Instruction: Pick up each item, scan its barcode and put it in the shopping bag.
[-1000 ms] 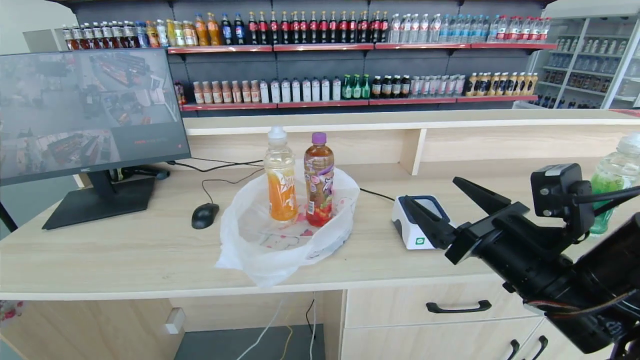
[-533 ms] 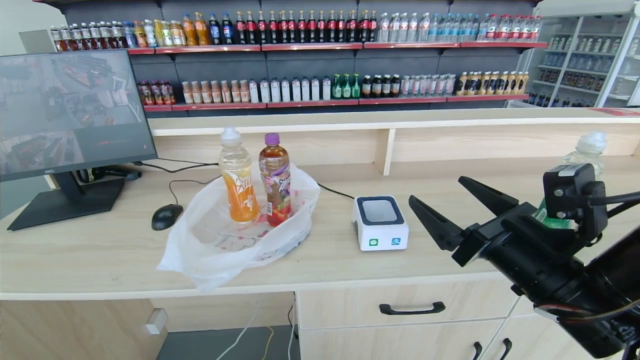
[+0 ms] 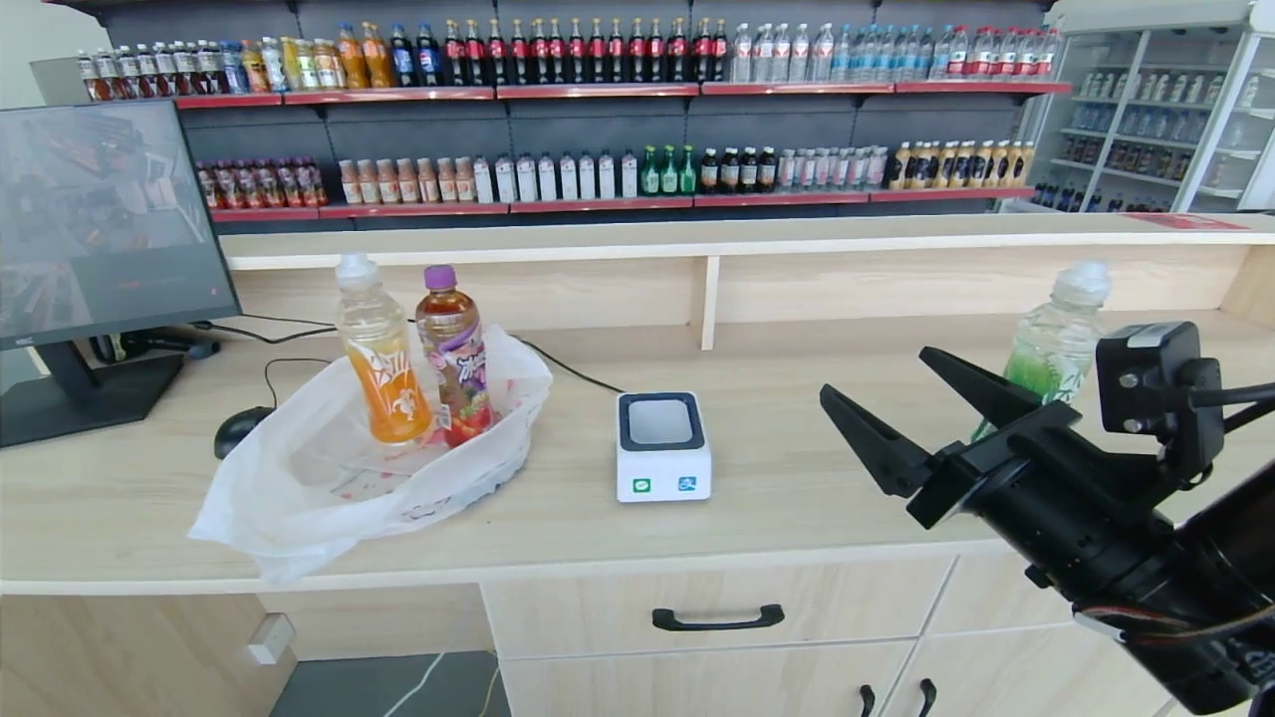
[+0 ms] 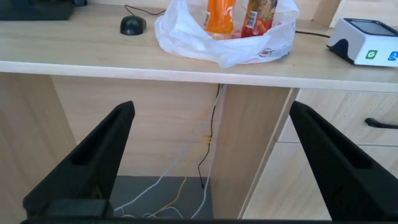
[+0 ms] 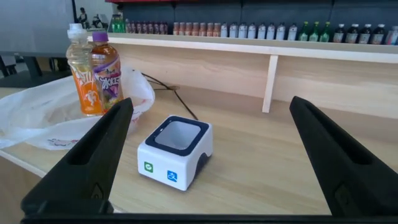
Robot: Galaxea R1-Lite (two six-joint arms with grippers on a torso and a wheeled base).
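Observation:
A white shopping bag (image 3: 329, 488) lies open on the wooden counter (image 3: 797, 478), with an orange drink bottle (image 3: 382, 363) and a purple-capped tea bottle (image 3: 455, 358) standing upright in it. To its right sits the white barcode scanner (image 3: 662, 446). A clear bottle with a green label (image 3: 1054, 344) stands at the counter's right. My right gripper (image 3: 877, 376) hangs open between scanner and green bottle, holding nothing. Its wrist view looks past the gripper (image 5: 211, 102) at the scanner (image 5: 176, 152) and bag (image 5: 37, 118). My left gripper (image 4: 211, 109) is open, low in front of the counter, below the bag (image 4: 224, 43).
A monitor (image 3: 100, 219) and a black mouse (image 3: 237, 431) with its cable stand left of the bag. A raised ledge (image 3: 697, 244) runs along the counter's back, with drink shelves (image 3: 598, 95) behind. Drawers with black handles (image 3: 717, 619) sit under the counter.
The head camera has turned to the right, so the whole picture slid left and the green bottle came further into view. The bag, bottles and scanner kept their places; the right gripper stays open.

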